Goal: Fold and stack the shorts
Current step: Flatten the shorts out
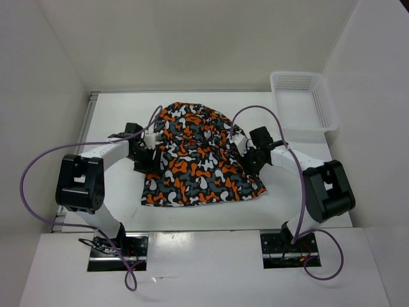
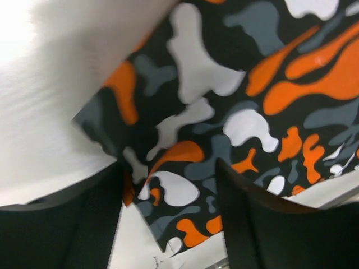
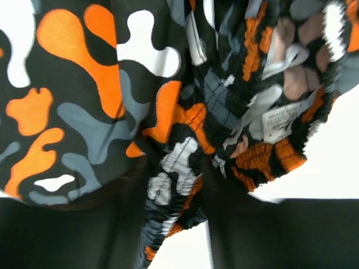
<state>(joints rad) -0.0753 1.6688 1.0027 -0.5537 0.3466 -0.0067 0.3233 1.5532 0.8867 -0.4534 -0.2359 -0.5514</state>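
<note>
A white table (image 1: 121, 115) sits inside white walls (image 1: 192, 45) that close it in on the left, far and right sides. We find the shorts (image 1: 195, 160) spread at the table's middle, between the two arms.

**Jaws**
- The left gripper (image 1: 148, 153) is at the left edge of the shorts. In its wrist view the fingers (image 2: 84, 224) stand wide apart, open. A corner of the cloth lies in the gap and bare table shows below it.
- The right gripper (image 1: 245, 148) is at the right edge. In its wrist view the gap between the fingers (image 3: 280, 235) is narrow. A gathered strip of the elastic waistband fills it, and the jaws, still partly open, are closing on the shorts. The view is too close for us to be certain of the pinch.

**Edges and room**
- The near hem runs roughly straight and stops short of the table's near edge.
- The far side of the cloth is rounded, with bare table beyond it.
- Bare strips remain on the left and right.
- A white mesh basket (image 1: 299, 75) stands in the far right corner, well apart from the shorts.

**Cloth**
- The print is orange, black, white and grey blobs.
- The waistband is puckered, and a small white label (image 3: 280, 116) shows inside it.
</note>
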